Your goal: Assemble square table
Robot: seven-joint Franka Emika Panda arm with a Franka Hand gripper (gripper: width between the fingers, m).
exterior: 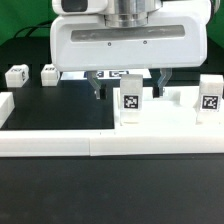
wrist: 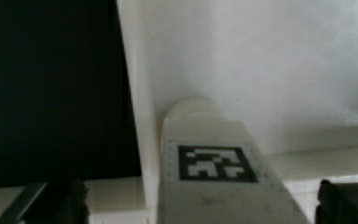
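The white square table slab (exterior: 175, 118) lies flat, and two tagged white legs stand upright on it. One leg (exterior: 130, 102) is near the middle, the other (exterior: 209, 96) at the exterior view's right. My gripper (exterior: 128, 88) hangs open over the middle leg, one dark finger on each side. In the wrist view that leg (wrist: 211, 150) rises between the fingertips (wrist: 51, 205), with a gap on both sides. My gripper (wrist: 197, 205) touches nothing, and the slab (wrist: 247, 50) spreads pale behind the leg. Two more legs (exterior: 17, 75) (exterior: 49, 72) lie loose on the black table at the exterior view's left.
A long white border bar (exterior: 60, 146) runs along the front of the slab. Another white bar piece (exterior: 5, 105) sits at the exterior view's left edge. The marker board (exterior: 115, 76) shows partly behind the gripper.
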